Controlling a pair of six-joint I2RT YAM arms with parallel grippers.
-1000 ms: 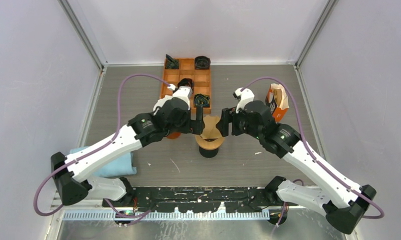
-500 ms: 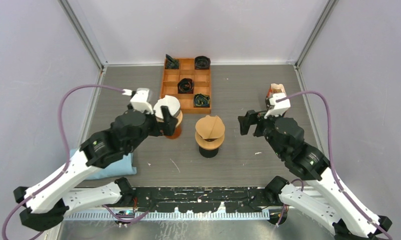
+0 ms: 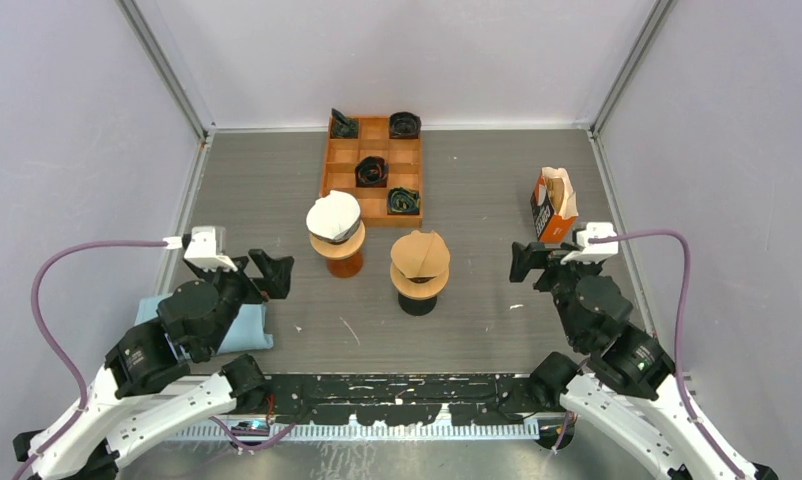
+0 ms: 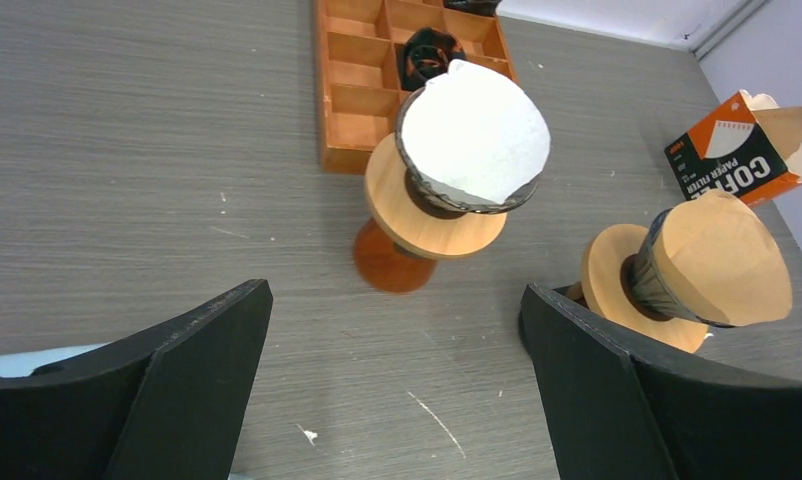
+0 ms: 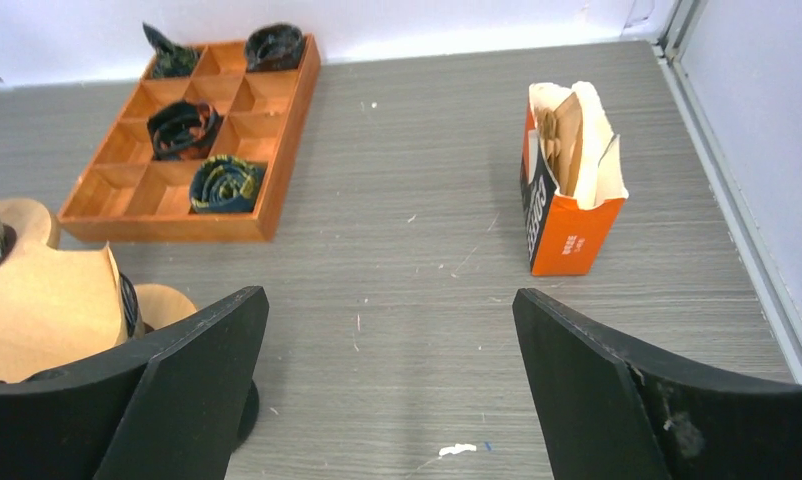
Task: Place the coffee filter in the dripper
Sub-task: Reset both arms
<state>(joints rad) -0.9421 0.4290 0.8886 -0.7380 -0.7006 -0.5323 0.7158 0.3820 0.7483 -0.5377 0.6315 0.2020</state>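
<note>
Brown filter (image 4: 722, 255) sat in the dripper (image 4: 665, 288), so the task looked done; left fingers (image 4: 192, 380) at 8 o'clock and right fingers (image 5: 192, 380) at 4 were spread, empty.

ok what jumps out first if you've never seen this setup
Mid-table, the left dripper holds a white filter and the right dripper a brown filter. Behind them sits an orange compartment tray, with an orange coffee filter box to the right. The left gripper and right gripper hang open near the front edge.
</note>
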